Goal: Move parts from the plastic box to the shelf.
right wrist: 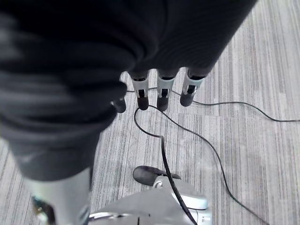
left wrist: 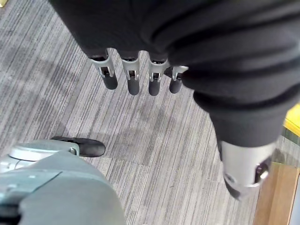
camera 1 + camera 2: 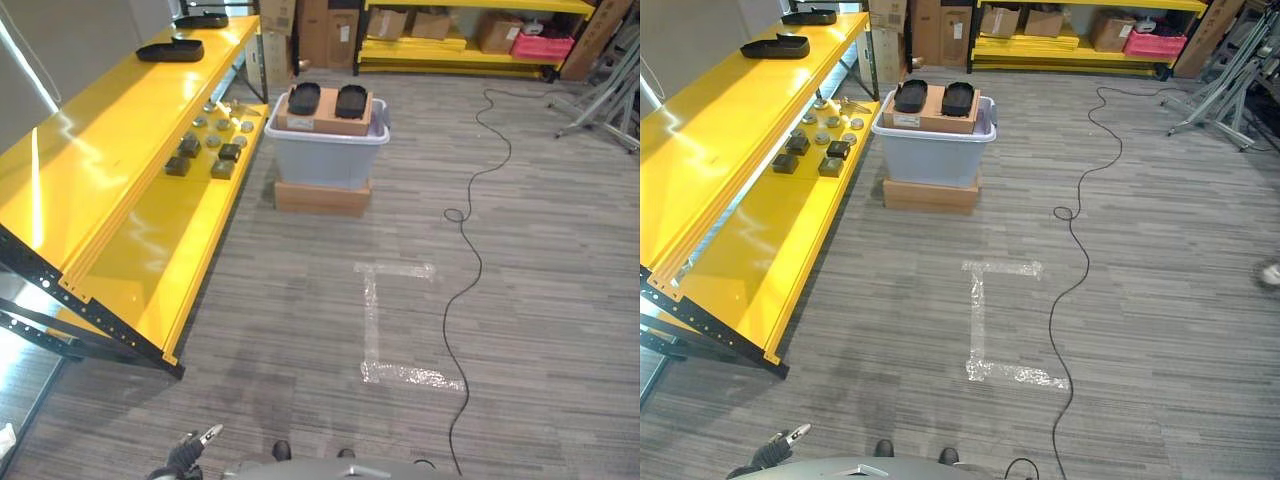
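1. My left hand hangs low at my side over the grey striped carpet floor; its fingers are straight and relaxed, a little apart, and hold nothing.
2. My right hand also hangs over the carpet, with its fingers straight, slightly spread and empty.
3. The grey translucent plastic box stands well ahead of both hands, set on a flat brown cardboard base, just beside the far end of the yellow metal shelf.
4. A brown cardboard carton lies across the top of the box and carries two black oval parts side by side, their long axes pointing away from me.
5. Small dark square parts and round grey parts lie in a cluster on the lower yellow shelf board, near the box and well apart from my fingers.
6. Two black oval trays rest on the upper shelf board, long axes roughly across it.
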You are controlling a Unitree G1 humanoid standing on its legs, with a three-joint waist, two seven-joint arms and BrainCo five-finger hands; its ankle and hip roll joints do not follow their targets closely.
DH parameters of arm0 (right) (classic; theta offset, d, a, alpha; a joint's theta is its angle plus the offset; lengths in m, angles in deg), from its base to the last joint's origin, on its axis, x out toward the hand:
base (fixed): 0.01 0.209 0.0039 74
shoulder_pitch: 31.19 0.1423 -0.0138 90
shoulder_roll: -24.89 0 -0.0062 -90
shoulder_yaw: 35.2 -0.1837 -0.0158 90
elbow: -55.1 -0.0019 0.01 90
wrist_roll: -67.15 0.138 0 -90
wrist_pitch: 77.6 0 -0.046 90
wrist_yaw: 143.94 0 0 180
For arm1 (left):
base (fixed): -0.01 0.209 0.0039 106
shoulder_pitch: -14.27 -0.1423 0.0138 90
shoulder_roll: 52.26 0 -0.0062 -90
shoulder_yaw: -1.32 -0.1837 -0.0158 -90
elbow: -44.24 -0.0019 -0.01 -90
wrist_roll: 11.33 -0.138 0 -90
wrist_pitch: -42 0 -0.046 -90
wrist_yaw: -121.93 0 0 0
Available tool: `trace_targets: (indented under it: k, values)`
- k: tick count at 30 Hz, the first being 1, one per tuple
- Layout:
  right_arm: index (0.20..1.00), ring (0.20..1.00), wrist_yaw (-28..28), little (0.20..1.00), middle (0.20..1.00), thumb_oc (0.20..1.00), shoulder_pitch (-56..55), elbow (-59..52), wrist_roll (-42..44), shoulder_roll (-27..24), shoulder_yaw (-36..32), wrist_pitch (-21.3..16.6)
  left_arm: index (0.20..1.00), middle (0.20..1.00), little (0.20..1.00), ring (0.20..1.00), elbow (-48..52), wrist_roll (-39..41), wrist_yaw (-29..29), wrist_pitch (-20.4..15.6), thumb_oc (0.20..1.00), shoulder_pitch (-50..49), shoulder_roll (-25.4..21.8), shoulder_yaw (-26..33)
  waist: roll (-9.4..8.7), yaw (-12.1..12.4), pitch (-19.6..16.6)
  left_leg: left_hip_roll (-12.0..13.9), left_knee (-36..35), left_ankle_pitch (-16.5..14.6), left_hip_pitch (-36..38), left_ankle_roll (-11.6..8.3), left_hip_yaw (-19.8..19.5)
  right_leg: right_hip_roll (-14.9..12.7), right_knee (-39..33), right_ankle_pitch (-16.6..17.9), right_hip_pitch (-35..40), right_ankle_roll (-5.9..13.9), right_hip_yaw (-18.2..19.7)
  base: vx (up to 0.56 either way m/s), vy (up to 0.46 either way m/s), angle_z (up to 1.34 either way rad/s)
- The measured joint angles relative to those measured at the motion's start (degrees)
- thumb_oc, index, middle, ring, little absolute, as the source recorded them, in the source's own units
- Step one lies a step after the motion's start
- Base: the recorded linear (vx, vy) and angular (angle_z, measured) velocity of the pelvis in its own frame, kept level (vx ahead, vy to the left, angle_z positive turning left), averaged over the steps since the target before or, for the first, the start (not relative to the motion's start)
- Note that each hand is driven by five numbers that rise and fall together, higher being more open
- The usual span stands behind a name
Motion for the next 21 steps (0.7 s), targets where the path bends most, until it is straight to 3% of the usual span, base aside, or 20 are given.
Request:
trace_targets:
  k: [21]
  values:
    - [1.000,1.000,-0.37,1.000,1.000,1.000,0.72,2.33,3.14,0.54,-1.16,4.61,1.000,1.000,1.000,1.000,-0.13,-0.34,-1.48,3.17,1.000,0.64,0.00,-0.11,0.04,-0.16,-0.62,-0.15,-0.09,0.01,0.68,0.02,0.01,-0.17,0.05,0.04,0.89,-0.08,0.04,0.00,0.000,0.00]
